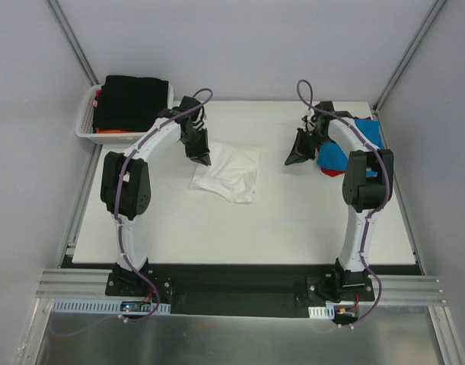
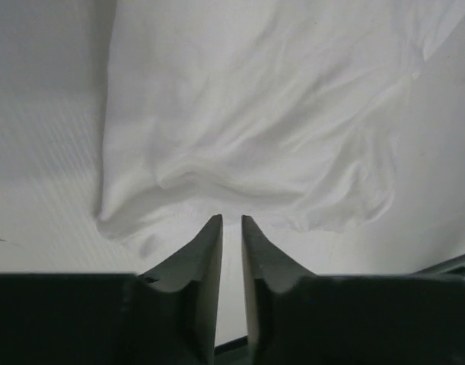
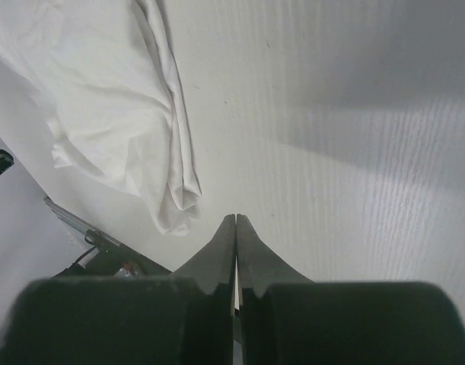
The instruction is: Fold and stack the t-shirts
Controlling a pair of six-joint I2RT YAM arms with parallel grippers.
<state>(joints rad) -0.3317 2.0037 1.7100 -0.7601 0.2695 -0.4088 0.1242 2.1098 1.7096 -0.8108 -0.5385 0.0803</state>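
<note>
Fingers (image 2: 205, 258) of my left gripper (image 2: 232, 220) stand slightly apart at the white shirt (image 2: 255, 114), those of my right gripper (image 3: 236, 219) together; only overhead shows the basket (image 1: 86, 125).

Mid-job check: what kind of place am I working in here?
Most likely a lab robot test cell rather than a home or laundry: a bare white table boxed in by plain white walls, aluminium frame rails along the near edge, and a white plastic basket at the far-left corner.
</note>
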